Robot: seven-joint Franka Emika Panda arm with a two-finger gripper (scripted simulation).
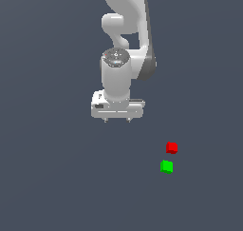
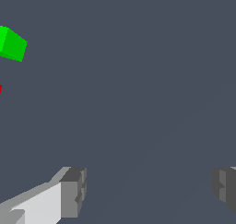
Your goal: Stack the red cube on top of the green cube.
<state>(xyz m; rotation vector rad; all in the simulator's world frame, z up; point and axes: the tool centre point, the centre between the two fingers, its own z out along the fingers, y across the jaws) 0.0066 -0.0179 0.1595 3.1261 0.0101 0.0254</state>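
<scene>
The red cube (image 1: 172,148) rests on the grey floor toward the exterior view's right. The green cube (image 1: 166,167) lies just in front of it, a small gap between them. My gripper (image 1: 116,120) hangs well to their left and above the floor, fingers spread wide and open, nothing between them. In the wrist view the green cube (image 2: 11,44) shows at the picture's edge and only a sliver of the red cube (image 2: 0,88) appears. Both fingertips (image 2: 73,192) stand far apart there.
The white arm (image 1: 126,35) rises behind the gripper at the upper middle of the exterior view. Plain dark grey floor (image 1: 57,178) lies all around.
</scene>
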